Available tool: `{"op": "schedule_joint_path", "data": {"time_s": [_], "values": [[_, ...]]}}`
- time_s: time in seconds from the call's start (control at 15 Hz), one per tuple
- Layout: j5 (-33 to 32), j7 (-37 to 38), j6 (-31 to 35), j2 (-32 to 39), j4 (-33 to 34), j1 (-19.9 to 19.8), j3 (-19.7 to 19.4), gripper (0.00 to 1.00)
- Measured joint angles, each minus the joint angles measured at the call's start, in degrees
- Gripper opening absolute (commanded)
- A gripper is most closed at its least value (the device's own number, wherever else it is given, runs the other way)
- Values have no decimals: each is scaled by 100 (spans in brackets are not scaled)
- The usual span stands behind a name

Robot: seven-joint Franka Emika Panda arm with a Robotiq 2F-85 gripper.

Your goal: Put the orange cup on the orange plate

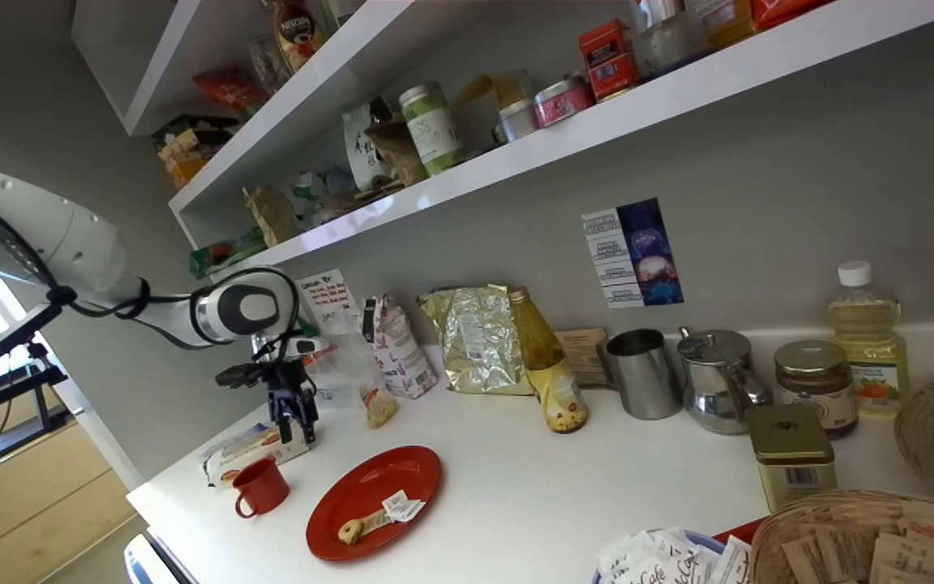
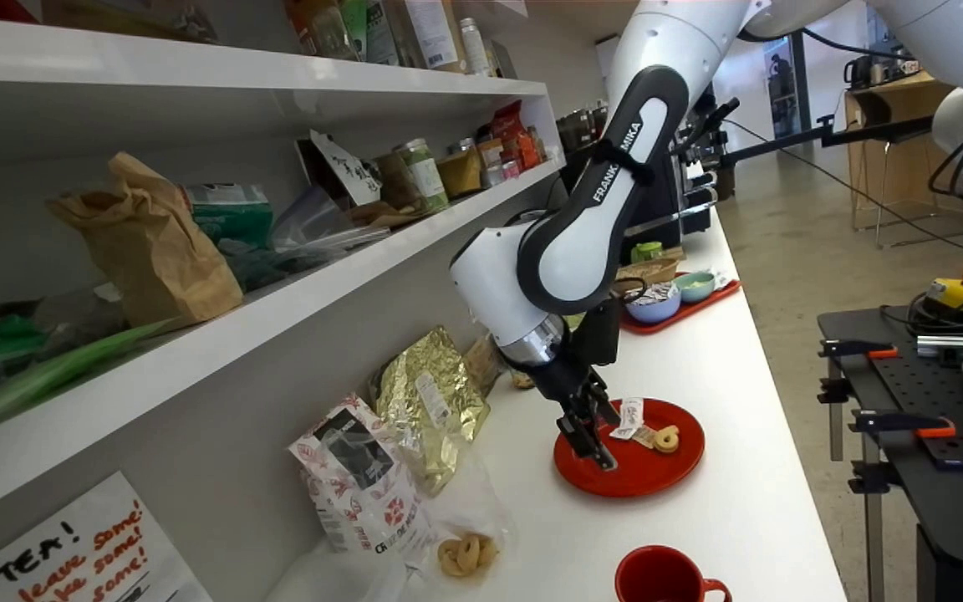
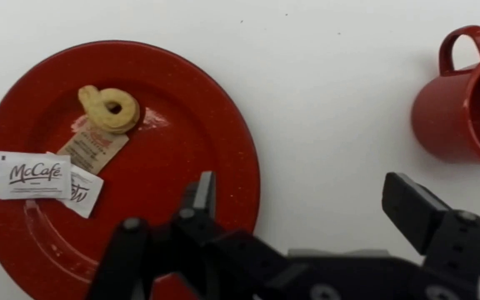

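The orange cup, a small red-orange mug, stands upright on the white counter in both exterior views [image 1: 264,488] [image 2: 657,575]. It shows at the right edge of the wrist view [image 3: 442,121], partly cut off, its handle toward the top. The orange plate [image 1: 390,474] lies flat beside it and fills the left of the wrist view [image 3: 190,137]. It also shows in an exterior view [image 2: 640,478]. My gripper [image 3: 299,187] is open and empty above the counter, with one finger over the plate's edge and one near the cup. It also shows in both exterior views [image 1: 297,434] [image 2: 603,443].
On the plate lie a ring-shaped snack [image 3: 119,112], a brown packet [image 3: 94,150] and white packets [image 3: 36,177]. A foil bag [image 1: 475,341], a bottle [image 1: 552,381] and a steel pitcher [image 1: 645,377] stand along the wall. A shelf [image 1: 516,150] overhangs the counter.
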Motion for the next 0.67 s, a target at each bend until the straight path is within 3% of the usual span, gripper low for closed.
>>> {"op": "schedule_joint_path", "data": {"time_s": [0.27,0.67], "values": [[51,-223,-1,37,5,-97,98,100],[111,-214,-62,7,109,410,488,100]]}}
